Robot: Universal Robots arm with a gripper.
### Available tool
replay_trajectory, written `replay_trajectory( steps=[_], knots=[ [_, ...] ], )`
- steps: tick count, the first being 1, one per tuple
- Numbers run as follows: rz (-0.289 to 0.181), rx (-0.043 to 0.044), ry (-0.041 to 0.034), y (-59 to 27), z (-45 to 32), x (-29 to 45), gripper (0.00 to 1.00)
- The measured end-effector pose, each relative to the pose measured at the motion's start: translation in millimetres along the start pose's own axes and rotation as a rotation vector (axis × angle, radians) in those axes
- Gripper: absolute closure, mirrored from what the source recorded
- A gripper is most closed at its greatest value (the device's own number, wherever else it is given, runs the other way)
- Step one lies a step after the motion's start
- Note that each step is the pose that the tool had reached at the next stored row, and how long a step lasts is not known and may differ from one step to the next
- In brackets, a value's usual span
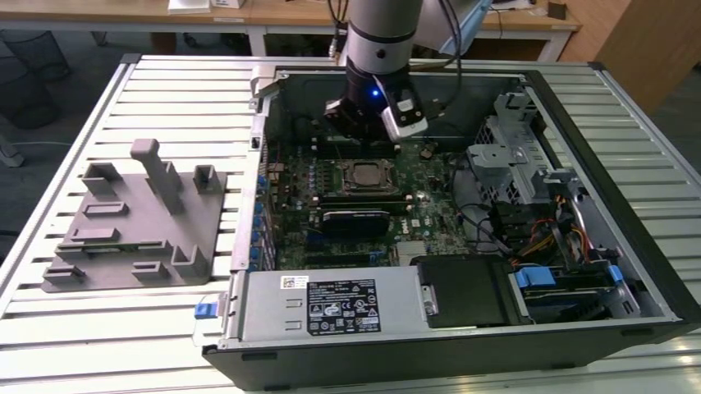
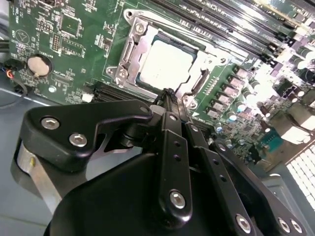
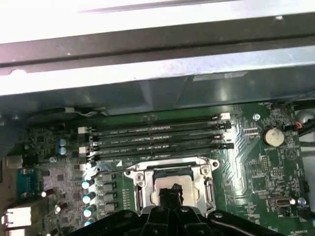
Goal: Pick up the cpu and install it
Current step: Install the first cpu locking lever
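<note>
Second wrist view shows the gripper [image 2: 167, 94] with its black metal fingers drawn together to a narrow tip. Nothing is held between them, and the tip hangs just above one edge of the cpu [image 2: 165, 66]. The cpu is a flat square with a pale, matte silver lid. It lies inside the socket frame [image 2: 129, 59], a bright stamped-steel surround with screw heads at its corners.

Judged from this, nothing is picked up and the cpu still lies in its socket. Further work at the socket probably calls for light, straight-down contact, with the chip kept flush in its recess.

In the exterior view, the socket lies at six o'clock from the gripper, on the green motherboard [image 1: 438, 189]. The grey pegged tray [image 1: 131, 238] stands at nine o'clock of the case [image 1: 657, 271], well apart from the socket.
</note>
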State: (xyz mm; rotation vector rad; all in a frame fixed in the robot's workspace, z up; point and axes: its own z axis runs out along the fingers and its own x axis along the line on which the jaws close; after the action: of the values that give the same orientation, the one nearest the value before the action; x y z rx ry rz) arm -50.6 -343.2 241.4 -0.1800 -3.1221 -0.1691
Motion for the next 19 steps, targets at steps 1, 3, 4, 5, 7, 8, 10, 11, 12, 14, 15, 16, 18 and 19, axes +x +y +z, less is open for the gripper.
replay_trajectory(
  steps=[1, 3, 4, 5, 7, 8, 10, 11, 12, 14, 15, 16, 18, 19],
  knots=[
    [-0.003, -0.0001, 0.0003, -0.2, 0.0, 1.6, 0.89],
    [-0.006, 0.0003, 0.0008, -0.7, -0.1, 5.8, 0.89],
    [-0.007, 0.0003, 0.0009, -1.0, -0.1, 8.3, 0.89],
    [-0.008, 0.0003, 0.0009, -1.3, -0.1, 11.0, 0.89],
    [-0.01, 0.0004, 0.0012, -1.9, 0.0, 15.8, 0.89],
    [-0.014, 0.0003, 0.0015, -2.0, 0.0, 17.2, 0.89],
    [-0.038, 0.0008, 0.0042, -2.0, 0.0, 17.7, 0.89],
    [-0.056, 0.0013, 0.0062, -2.1, -0.1, 17.7, 0.89],
    [-0.071, 0.0015, 0.0078, -2.1, 0.0, 17.8, 0.89],
    [-0.081, 0.0014, 0.0085, -2.5, 0.1, 20.4, 0.89],
    [-0.081, 0.0012, 0.008, -2.8, 0.1, 23.5, 0.89],
    [-0.081, 0.0011, 0.0072, -3.2, 0.1, 27.3, 0.89],
    [-0.081, 0.0004, 0.0047, -4.6, 0.2, 38.8, 0.89],
    [-0.081, 0.0004, 0.0041, -4.9, 0.1, 42.1, 0.89]
  ],
)
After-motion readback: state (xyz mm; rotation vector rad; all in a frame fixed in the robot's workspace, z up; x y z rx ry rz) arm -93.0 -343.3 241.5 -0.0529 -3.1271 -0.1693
